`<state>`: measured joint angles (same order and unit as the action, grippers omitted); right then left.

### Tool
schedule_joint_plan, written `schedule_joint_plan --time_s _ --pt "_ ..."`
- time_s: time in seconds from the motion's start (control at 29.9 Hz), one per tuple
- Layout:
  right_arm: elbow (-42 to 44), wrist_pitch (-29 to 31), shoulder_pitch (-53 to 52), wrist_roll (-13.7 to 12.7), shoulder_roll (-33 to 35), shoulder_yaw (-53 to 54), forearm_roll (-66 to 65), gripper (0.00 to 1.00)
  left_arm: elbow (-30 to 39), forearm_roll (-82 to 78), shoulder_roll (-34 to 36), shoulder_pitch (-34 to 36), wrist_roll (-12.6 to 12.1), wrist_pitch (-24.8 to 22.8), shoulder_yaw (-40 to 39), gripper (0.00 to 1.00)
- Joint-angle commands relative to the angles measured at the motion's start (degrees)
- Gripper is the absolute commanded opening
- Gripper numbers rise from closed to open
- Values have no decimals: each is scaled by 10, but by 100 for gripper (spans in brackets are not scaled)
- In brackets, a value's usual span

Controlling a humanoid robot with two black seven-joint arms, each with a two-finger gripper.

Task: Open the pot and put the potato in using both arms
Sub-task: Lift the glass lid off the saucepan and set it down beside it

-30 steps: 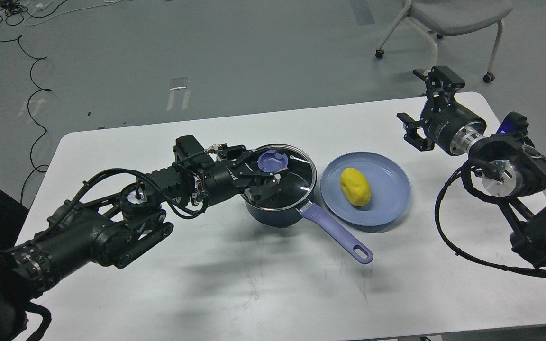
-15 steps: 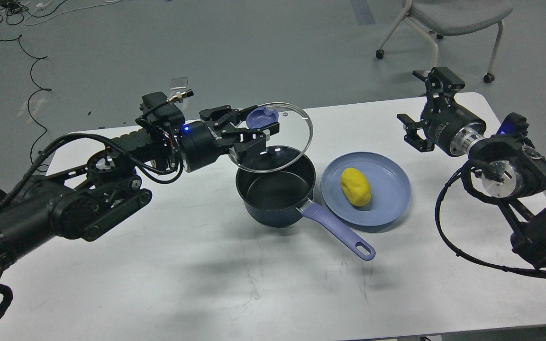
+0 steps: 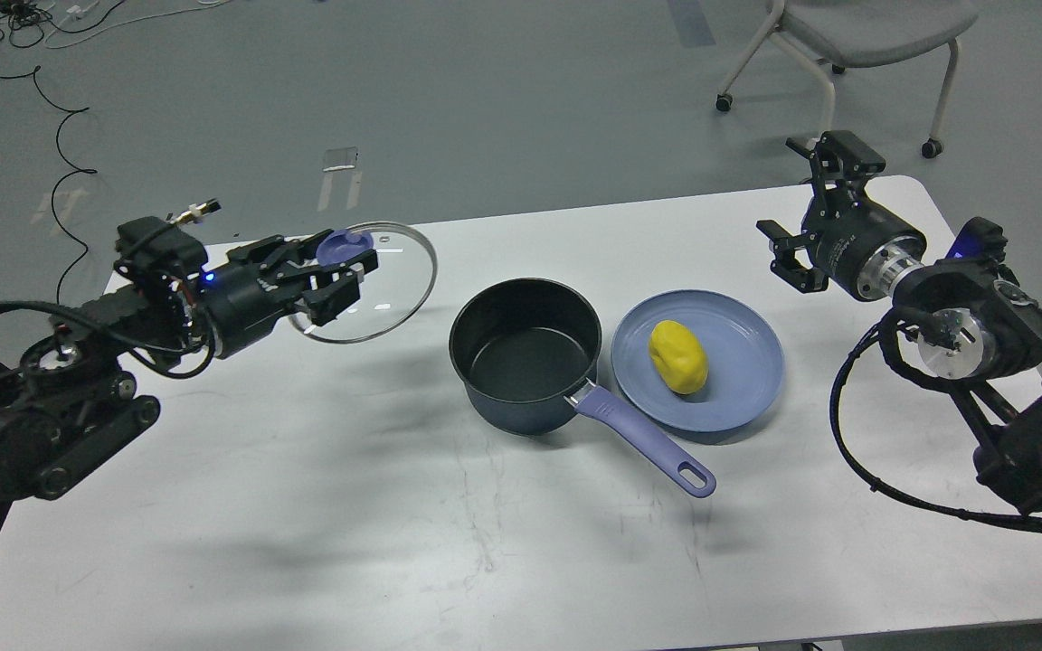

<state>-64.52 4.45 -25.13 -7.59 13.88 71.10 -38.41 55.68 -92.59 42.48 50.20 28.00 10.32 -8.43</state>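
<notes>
In the head view, the glass lid [image 3: 376, 285] is held clear of the table [image 3: 394, 524] at the left of centre, its purple knob [image 3: 345, 244] clamped between the fingers of the left gripper [image 3: 340, 271]. The lid is tilted, and its right rim is set apart from the pot [image 3: 525, 366], with a bare strip of table seen between them. The pot is uncovered and stands at the middle of the frame; its dark inside is exposed and its purple handle [image 3: 648, 443] is pointed toward the lower right. Just to its right, the blue plate [image 3: 738, 362] lies near the pot's wall, and the yellow potato [image 3: 677, 356] rests on it, left of the plate's middle. The right gripper [image 3: 810, 212] is held in the air at the upper right, near the table's far right corner, well apart from the plate, its jaws spread and nothing between them. A broad stretch of bare tabletop is left along the lower half of the frame. A chair [image 3: 856, 36] stands beyond the far edge.
</notes>
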Motion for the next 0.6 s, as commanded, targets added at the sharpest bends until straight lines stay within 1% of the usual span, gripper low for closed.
schedule_joint_plan --time_s 0.0,0.13,0.17,0.27,0.5,0.57 --pt "0 -1 0 0 0 -2 0 100 -18 0 15 -34 0 26 0 29" --pt "0 0 0 0 -2 -4 0 100 -71 0 7 -81 0 71 0 30" --pt "0 0 0 0 -2 -4 0 100 -71 0 7 -81 0 71 0 30" --pt "0 0 0 -1 -2 -5 0 100 -82 0 2 -116 0 94 1 30" --pt "-1 0 0 -1 -1 -5 0 100 -130 0 -33 -135 0 97 1 32" --pt "-1 -1 0 -1 -1 -6 0 100 -134 0 -39 -135 0 97 1 32"
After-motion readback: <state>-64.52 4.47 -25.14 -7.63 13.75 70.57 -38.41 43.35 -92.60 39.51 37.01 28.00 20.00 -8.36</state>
